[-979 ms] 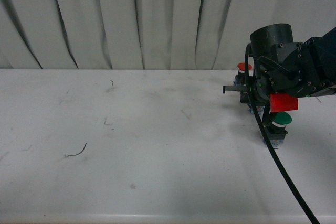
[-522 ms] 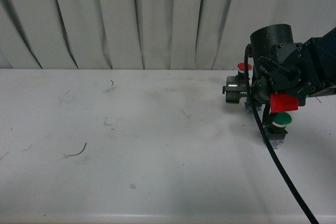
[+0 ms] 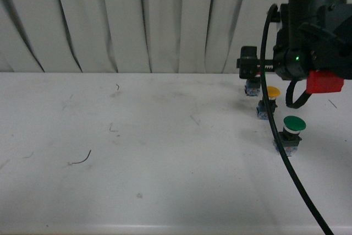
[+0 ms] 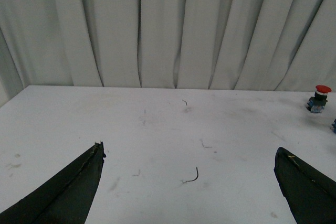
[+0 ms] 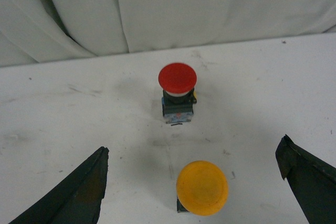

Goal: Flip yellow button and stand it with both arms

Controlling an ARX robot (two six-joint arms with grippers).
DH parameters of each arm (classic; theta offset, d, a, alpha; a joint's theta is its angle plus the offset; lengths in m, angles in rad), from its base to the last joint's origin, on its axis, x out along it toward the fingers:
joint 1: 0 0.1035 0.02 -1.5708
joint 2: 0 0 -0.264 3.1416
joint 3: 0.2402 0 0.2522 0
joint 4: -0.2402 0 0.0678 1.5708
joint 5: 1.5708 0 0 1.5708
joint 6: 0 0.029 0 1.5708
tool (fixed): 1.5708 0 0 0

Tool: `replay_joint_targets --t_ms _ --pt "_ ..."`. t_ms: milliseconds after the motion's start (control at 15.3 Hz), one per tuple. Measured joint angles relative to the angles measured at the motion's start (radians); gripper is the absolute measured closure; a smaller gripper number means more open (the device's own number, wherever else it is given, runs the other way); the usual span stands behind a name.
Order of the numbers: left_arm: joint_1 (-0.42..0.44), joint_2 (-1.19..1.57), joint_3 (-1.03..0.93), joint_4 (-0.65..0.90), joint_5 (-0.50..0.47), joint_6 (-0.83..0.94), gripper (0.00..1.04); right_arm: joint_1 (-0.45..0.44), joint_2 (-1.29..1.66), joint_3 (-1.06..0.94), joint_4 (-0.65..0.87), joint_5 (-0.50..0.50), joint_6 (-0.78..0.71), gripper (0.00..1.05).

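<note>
The yellow button (image 3: 271, 93) stands upright on the white table (image 3: 137, 152), cap up on its blue-grey base, between a red-capped button and a green-capped one. In the right wrist view its round cap (image 5: 202, 187) lies below and between the two black fingertips, apart from both. My right gripper (image 3: 248, 63) hangs open in the air above and just behind the button, holding nothing. My left gripper (image 4: 190, 149) is open over bare table far to the left, and its arm does not show in the front view.
The red-capped button (image 5: 177, 77) stands just behind the yellow one, its base (image 3: 252, 87) partly under the right gripper. A larger green-capped button (image 3: 294, 123) stands in front, with the right arm's black cable (image 3: 291, 174) running past it. A pleated white curtain (image 3: 137, 20) closes the back.
The right arm has risen and drawn back from table height. The yellow button, hidden behind the gripper before, now shows standing free on the table.
</note>
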Motion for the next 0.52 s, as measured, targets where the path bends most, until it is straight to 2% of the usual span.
replay_joint_targets --t_ms 131,196,261,392,522 --pt "0.000 0.000 0.000 0.000 0.000 0.000 0.07 -0.025 -0.175 -0.162 0.101 -0.074 -0.003 0.07" --pt "0.000 0.000 0.000 0.000 0.000 0.000 0.07 -0.032 -0.304 -0.282 0.237 -0.098 -0.016 0.10" --pt "0.000 0.000 0.000 0.000 0.000 0.000 0.07 -0.032 -0.465 -0.428 0.371 -0.087 -0.068 0.23" --pt "0.000 0.000 0.000 0.000 0.000 0.000 0.07 -0.019 -0.889 -0.756 0.299 -0.072 -0.110 0.49" --pt "0.000 0.000 0.000 0.000 0.000 0.000 0.07 -0.058 -1.126 -0.996 0.331 -0.097 -0.124 0.78"
